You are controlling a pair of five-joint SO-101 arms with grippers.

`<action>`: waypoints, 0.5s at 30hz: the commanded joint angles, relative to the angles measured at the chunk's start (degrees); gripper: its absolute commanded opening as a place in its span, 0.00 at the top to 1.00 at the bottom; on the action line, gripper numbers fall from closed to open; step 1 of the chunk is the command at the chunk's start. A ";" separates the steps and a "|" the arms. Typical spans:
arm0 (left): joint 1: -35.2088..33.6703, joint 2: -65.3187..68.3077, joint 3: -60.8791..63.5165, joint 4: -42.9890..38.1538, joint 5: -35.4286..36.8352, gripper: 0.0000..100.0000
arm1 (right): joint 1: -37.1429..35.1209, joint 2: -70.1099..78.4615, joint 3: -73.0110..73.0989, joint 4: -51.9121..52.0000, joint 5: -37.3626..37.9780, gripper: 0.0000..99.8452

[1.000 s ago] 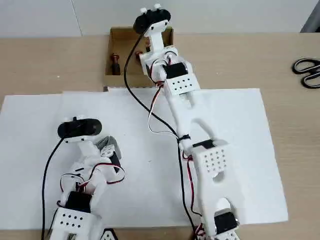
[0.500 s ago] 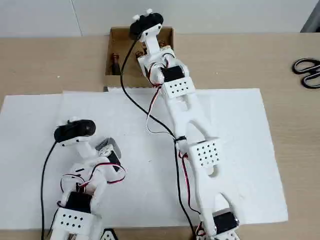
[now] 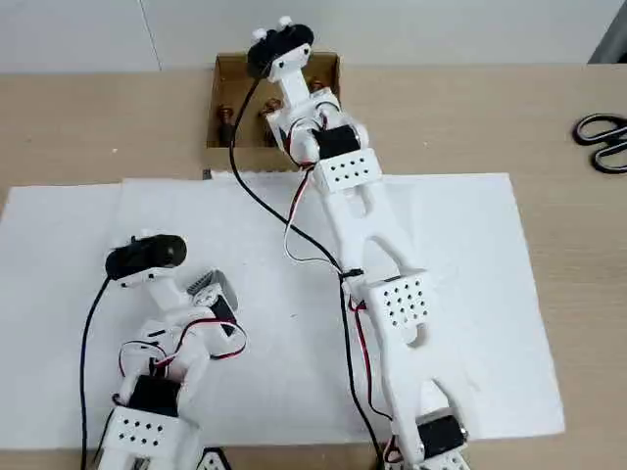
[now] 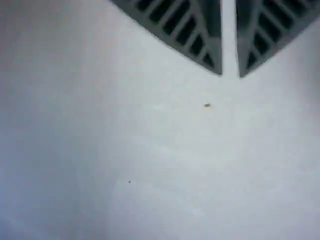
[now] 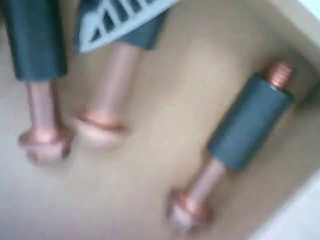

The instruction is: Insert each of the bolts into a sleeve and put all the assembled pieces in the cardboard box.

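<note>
High view first: the right arm (image 3: 362, 225) is stretched across the white paper (image 3: 470, 294), with its far end down inside the cardboard box (image 3: 233, 78). Two finished pieces lie in the box, off to the side of it. The left gripper (image 3: 213, 287) sits low over the paper with none of the task's things anywhere near its fingers. The scissors (image 3: 600, 142) are well apart from both arms.

Left wrist view: the fingertips (image 4: 212, 57) are pretty much together, just a sliver of gap and nothing in it. Beyond the tips there's bare paper.

Right wrist view: the right gripper (image 5: 142, 32) looks clamped on the dark sleeve (image 5: 146, 39) of the gripped piece (image 5: 117, 75). I only see one finger (image 5: 120, 15), lying beside that sleeve, so that's my read. The copper shank and head stick out past the fingertip toward the box floor. A neighbour piece (image 5: 37, 45) lies just under the finger, roughly parallel. A third piece (image 5: 247, 122) lies well apart from it, near the box wall.

Handling-wise, I'd guess these are stiff, fairly heavy for their size and not fragile. The sleeve looks smooth and might slide along the bolt. So mid-sleeve is the place to hold, and I'd avoid tipping it head-down.
</note>
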 commanded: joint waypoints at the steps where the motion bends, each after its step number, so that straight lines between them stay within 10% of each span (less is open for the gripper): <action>1: -0.26 -0.44 -0.22 -1.32 0.26 0.99 | 0.04 -1.54 -9.05 6.02 0.35 0.86; 15: -0.26 -0.44 -0.13 -1.32 0.26 0.99 | 0.48 -1.36 -22.24 23.78 0.09 0.92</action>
